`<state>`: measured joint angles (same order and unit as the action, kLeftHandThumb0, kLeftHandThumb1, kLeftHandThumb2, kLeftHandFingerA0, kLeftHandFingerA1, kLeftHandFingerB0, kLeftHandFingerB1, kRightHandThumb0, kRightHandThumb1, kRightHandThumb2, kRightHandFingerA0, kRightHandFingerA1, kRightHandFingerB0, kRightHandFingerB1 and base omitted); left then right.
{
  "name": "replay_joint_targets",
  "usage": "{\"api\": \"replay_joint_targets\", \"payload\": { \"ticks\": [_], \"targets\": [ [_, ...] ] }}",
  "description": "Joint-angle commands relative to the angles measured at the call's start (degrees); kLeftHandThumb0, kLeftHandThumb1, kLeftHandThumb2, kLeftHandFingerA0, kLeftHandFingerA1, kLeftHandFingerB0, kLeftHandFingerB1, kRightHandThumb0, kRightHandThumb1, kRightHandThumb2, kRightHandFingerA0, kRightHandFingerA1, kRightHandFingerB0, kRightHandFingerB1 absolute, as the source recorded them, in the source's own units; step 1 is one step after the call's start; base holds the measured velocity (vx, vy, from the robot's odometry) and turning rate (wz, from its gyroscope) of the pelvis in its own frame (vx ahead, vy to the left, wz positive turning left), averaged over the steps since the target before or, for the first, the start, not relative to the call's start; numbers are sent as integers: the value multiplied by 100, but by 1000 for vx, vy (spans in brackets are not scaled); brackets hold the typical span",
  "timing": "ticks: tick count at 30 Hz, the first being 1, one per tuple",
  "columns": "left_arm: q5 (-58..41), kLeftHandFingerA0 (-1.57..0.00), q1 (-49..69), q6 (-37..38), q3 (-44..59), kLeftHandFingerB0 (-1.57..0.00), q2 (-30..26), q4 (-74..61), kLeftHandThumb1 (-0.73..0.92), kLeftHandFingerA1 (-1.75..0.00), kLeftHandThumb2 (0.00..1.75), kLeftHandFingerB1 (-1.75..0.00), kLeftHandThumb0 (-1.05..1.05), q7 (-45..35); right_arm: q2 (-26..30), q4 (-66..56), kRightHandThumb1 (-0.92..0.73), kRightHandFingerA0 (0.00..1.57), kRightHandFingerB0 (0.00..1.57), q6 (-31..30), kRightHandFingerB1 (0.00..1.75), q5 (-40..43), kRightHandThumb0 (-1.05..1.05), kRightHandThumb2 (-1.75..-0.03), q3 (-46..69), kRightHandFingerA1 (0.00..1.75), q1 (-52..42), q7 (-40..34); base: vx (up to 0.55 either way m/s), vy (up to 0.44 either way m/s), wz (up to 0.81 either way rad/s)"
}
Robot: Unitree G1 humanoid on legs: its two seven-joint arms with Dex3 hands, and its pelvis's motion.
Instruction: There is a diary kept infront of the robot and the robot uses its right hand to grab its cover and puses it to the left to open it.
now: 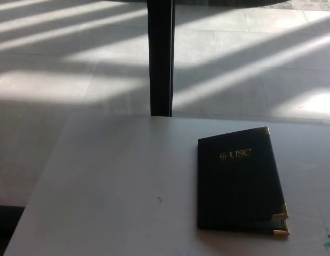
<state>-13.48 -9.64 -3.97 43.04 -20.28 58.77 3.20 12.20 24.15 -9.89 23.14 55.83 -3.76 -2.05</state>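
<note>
- On the right half of the pale worktop point(117, 176) lay the diary point(236, 181), closed and flat, its dark cover facing up.
- Neither the right hand nor the left hand showed anywhere in the head view, so whether they were released, clenched or grasping anything could not be told.
- With no hand in view to measure from, the diary's place had to be read off the worktop alone: it sat toward the right side, its far right corner nearly at the far edge, its near end close to the bottom of the view.
- Gold lettering point(240, 154) reading "USC" stood on the upper part of the cover, with a small emblem just to its left.
- Brass-coloured corner caps glinted on the right side: one at the far right corner point(264, 130), two stacked at the near right corner point(282, 220), the lower one peeking out from under the upper.
- That near right corner looked very slightly parted, cover over back board; the spine ran down the left edge.
- The diary was turned a little, its far edge slanting up to the right.
- A tiny dark speck point(159, 199) marked the worktop well to the left of the diary.
- A green smudge point(329, 244) sat at the worktop's near right edge.
- Beyond the worktop stood a dark upright post point(160, 58), rising from behind the far edge.
- Bands of sunlight and shadow streaked the tiled floor point(244, 64) behind.
</note>
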Motion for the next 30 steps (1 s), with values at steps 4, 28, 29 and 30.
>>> {"api": "replay_joint_targets", "payload": {
  "ticks": [4, 28, 29, 30],
  "targets": [
    [-584, -47, -59, -80, 403, -38, -236, 133, 92, -100, 101, -85, -87, 373, 240, -272, -92, 71, 43, -971, 76, 1174, -84, -74, 840, 117, 146, -698, 0, 0, 0],
    [-876, -44, -38, -50, 195, -32, -334, 191, 92, -111, 104, -89, -88, 416, 1015, -1651, -82, 93, 75, -1700, 75, 1610, -85, -65, 528, 93, 2244, -2282, 0, 0, 0],
    [-883, -43, -28, -63, 183, -31, -345, 186, 92, -110, 103, -88, -87, 401, 922, -1849, -82, 90, 70, -1743, 77, 1671, -85, -65, 423, 93, 2190, -2170, 0, 0, 0],
    [-902, -48, -36, -56, 189, -38, -341, 182, 92, -100, 102, -84, -87, 458, 839, -1962, -81, 95, 73, -1725, 75, 1685, -85, -64, 315, 90, 2218, -2148, 0, 0, 0]
  ]
}}
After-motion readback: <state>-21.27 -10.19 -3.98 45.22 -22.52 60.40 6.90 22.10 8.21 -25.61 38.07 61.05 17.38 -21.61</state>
